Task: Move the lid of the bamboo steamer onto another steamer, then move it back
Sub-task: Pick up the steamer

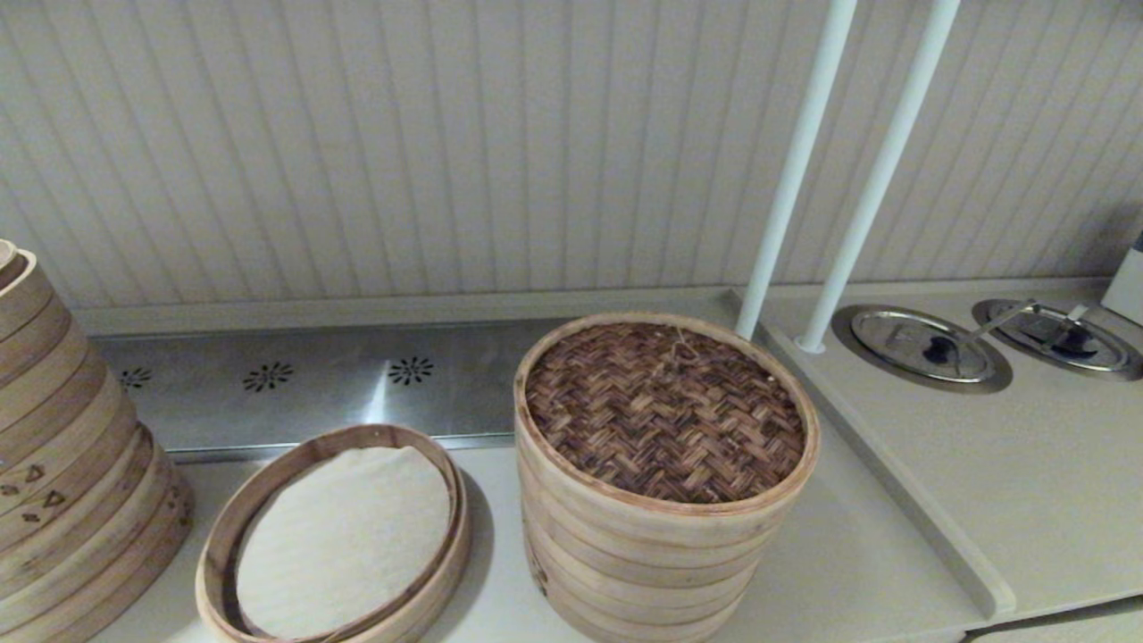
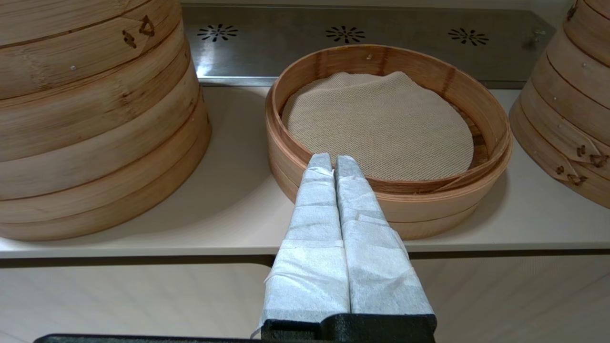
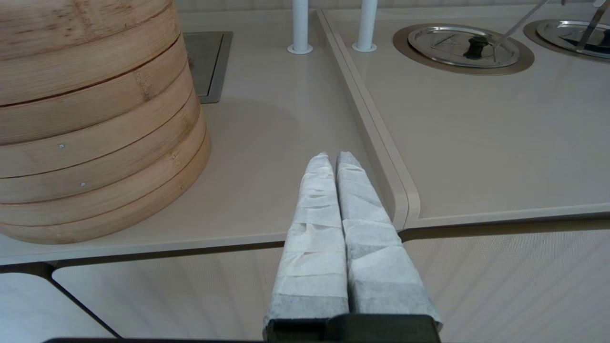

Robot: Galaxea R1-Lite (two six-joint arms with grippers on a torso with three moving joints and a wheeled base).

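The bamboo steamer lid (image 1: 665, 411), dark herringbone weave with a pale rim and a small string loop, caps the tall multi-tier stack (image 1: 643, 554) in the middle of the counter. To its left lies the low single steamer tray (image 1: 335, 536) lined with white cloth. In the left wrist view that tray (image 2: 388, 124) sits just past my left gripper (image 2: 335, 159), which is shut and empty at the counter's front edge. My right gripper (image 3: 334, 157) is shut and empty too, near the counter's front edge to the right of the stack (image 3: 90, 114). Neither arm shows in the head view.
A big stack with triangle cut-outs (image 1: 71, 464) stands at the far left. Two white poles (image 1: 839, 170) rise behind the lidded stack. A raised counter section (image 1: 1009, 464) on the right holds two round metal well lids (image 1: 924, 344). A steel strip (image 1: 312, 384) runs along the wall.
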